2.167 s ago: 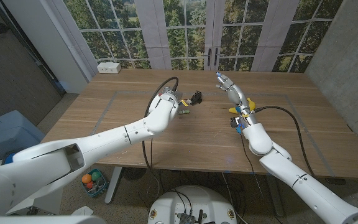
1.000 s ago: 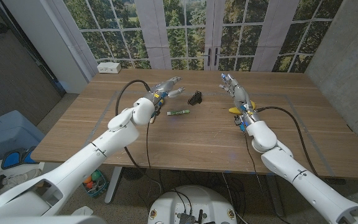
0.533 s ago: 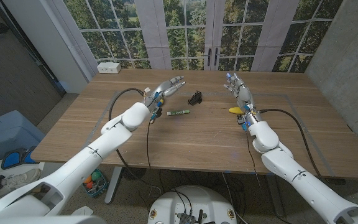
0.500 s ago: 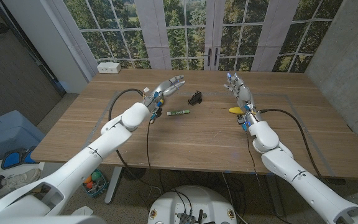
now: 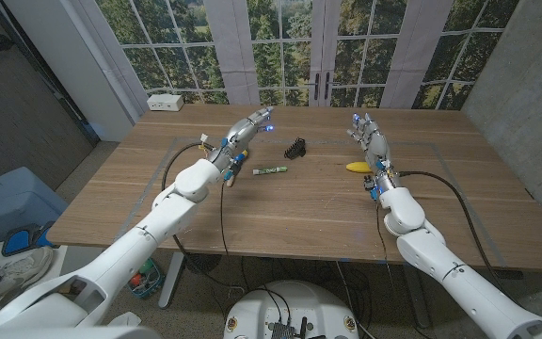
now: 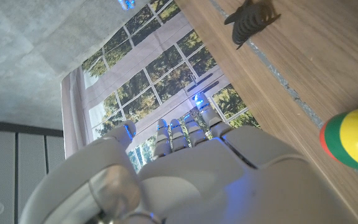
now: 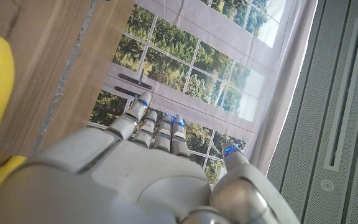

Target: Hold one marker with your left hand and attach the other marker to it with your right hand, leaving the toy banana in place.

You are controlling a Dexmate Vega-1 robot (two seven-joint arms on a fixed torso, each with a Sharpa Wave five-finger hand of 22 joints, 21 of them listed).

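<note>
wooden table | tall paned windows, trees outside | grey concrete wall

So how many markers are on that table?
1 plainly visible: the green marker lies mid-table, close beside the black object. A second may be hidden.

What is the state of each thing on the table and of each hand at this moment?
left hand: raised, fingers stretched out, holds nothing
right hand: raised, fingers stretched out, holds nothing
green marker: lies flat on the table, untouched
black object: on the table beyond the marker, apart from both hands
toy banana: lies on the table by the right hand, not held
white box: sits at the table's far corner
</note>
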